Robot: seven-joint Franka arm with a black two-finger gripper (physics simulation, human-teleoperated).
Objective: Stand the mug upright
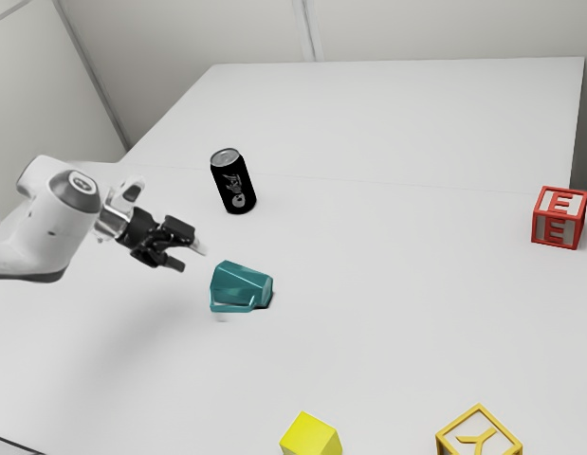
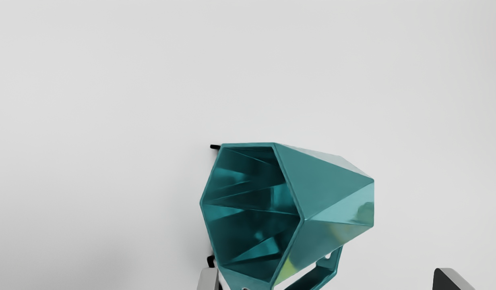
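Over a table (image 1: 397,313), the empty gripper (image 1: 188,257) hangs wide open, pre-grasp; next, align and lower around the toppled mug (image 1: 240,285).

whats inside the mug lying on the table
Through the open mouth of the mug, the wrist view shows faceted teal inner walls, some dark, some lighter, with no object visible against them. The near wall covers the deepest part.

Behind the gripper (image 1: 191,258), the arm's glossy white casing (image 1: 46,227) is forming smooth, rounded segments. A grey cap (image 1: 73,197) is bearing a pale oval marking (image 1: 82,182), and a small dark spot (image 1: 52,232) is dotting the casing. A silvery collar (image 1: 111,223) is adjoining the gripper, whose blocky black body is carrying fingertips (image 2: 457,282) with light grey faces.
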